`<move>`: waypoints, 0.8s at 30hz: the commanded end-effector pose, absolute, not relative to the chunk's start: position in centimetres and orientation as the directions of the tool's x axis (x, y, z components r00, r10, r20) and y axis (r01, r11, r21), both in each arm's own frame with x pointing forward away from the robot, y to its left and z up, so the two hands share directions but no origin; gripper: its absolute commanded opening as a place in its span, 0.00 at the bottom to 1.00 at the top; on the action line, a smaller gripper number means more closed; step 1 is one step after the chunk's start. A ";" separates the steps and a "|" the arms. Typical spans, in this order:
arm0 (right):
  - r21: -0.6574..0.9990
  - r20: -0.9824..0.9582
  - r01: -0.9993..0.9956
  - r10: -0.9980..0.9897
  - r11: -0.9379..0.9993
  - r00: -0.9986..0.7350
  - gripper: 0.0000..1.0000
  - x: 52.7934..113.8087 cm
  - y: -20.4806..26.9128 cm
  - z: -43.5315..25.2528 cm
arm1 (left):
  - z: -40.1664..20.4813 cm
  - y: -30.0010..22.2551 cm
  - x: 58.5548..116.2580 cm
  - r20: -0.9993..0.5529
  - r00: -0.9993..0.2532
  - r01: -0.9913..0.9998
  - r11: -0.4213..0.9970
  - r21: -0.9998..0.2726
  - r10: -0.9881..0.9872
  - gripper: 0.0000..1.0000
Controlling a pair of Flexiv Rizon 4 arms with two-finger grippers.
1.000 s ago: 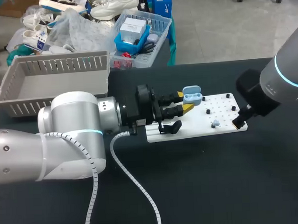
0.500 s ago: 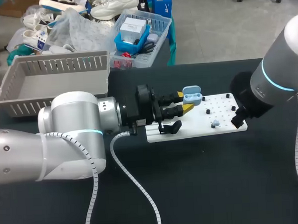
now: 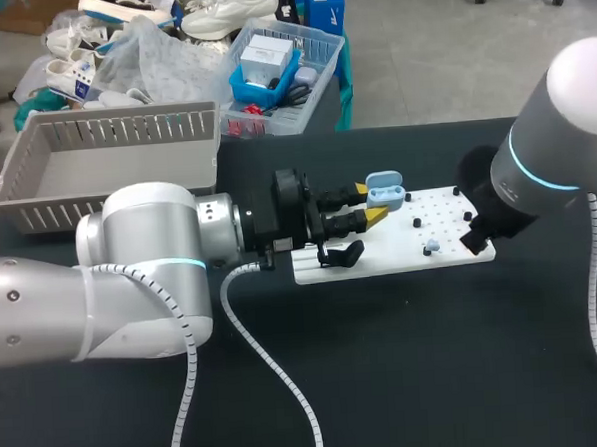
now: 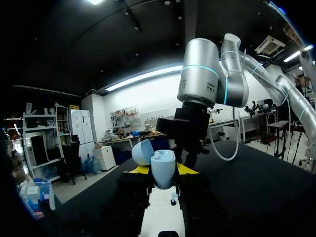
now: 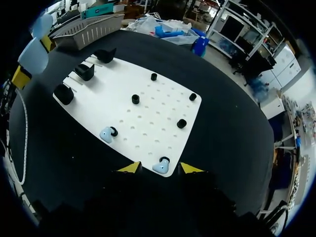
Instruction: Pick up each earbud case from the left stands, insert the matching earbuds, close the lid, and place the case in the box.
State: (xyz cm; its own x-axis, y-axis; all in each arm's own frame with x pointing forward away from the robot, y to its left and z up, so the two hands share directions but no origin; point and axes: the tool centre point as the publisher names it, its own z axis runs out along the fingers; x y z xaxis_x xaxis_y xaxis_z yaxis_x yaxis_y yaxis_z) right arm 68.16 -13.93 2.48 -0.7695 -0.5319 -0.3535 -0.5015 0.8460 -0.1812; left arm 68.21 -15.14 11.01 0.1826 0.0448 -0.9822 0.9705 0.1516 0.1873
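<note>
Nearest on the matte black table (image 3: pixel 387 379), a ribbed white cable (image 3: pixel 276 365) coils away from the left arm's glossy silver shell. Ahead of it the left gripper (image 3: pixel 370 202) is clamped on one earbud case (image 3: pixel 385 191), a smooth, pale blue, rounded shell held upright with its domed lid hinged back. In the left wrist view both yellow fingertips (image 4: pixel 139 170) press the case (image 4: pixel 163 168) from either side, just above the near end of the board.

That board (image 3: pixel 448 201) is a flat white plate drilled with regular rows of small holes. It carries three chunky black stands (image 5: pixel 85 71) at the left gripper's end and six short round black pegs (image 5: pixel 136 98) spread across the rest. Two glossy pale blue earbuds lie on it: one earbud (image 5: pixel 106 135) against a peg near the middle, the other (image 5: pixel 160 167) against a peg at the edge.

Over that edge hangs the right gripper (image 5: pixel 159 170), its yellow tips partly open with the second earbud between them, seemingly untouched.

Farthest, at the table's left corner, sits one grey plastic basket (image 3: pixel 113 115) with slatted walls.
</note>
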 end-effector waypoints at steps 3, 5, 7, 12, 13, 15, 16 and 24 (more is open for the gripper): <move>-0.299 -0.367 -0.441 -0.529 0.846 -0.765 0.45 68.1 -13.7 2.0 | 11.0 -15.2 68.2 -0.982 0.184 0.970 0.156 0.189 0.043 0.00; -0.298 -0.368 -0.440 -0.527 0.847 -0.766 0.44 68.2 -13.7 2.0 | 11.0 -15.2 68.2 -0.982 0.184 0.970 0.156 0.189 0.043 0.00; -0.296 -0.369 -0.438 -0.525 0.849 -0.767 0.44 68.2 -13.7 2.0 | 11.0 -15.2 68.2 -0.982 0.184 0.970 0.156 0.189 0.043 0.00; -0.290 -0.374 -0.433 -0.518 0.853 -0.769 0.44 67.8 -13.8 2.2 | 11.0 -15.2 68.2 -0.982 0.184 0.970 0.156 0.189 0.043 0.00; -0.290 -0.376 -0.431 -0.516 0.854 -0.770 0.45 67.7 -13.8 2.2 | 11.0 -15.2 68.2 -0.982 0.184 0.970 0.156 0.189 0.043 0.00; -0.291 -0.378 -0.428 -0.513 0.856 -0.770 0.45 67.5 -13.8 2.4 | 11.0 -15.2 68.2 -0.982 0.184 0.970 0.156 0.189 0.043 0.00; -0.291 -0.379 -0.426 -0.512 0.857 -0.771 0.45 67.4 -13.8 2.4 | 11.0 -15.2 68.2 -0.982 0.184 0.970 0.156 0.189 0.043 0.00; -0.286 -0.393 -0.400 -0.487 0.871 -0.780 0.45 67.2 -14.4 2.5 | 11.0 -15.2 68.2 -0.982 0.184 0.970 0.156 0.189 0.043 0.00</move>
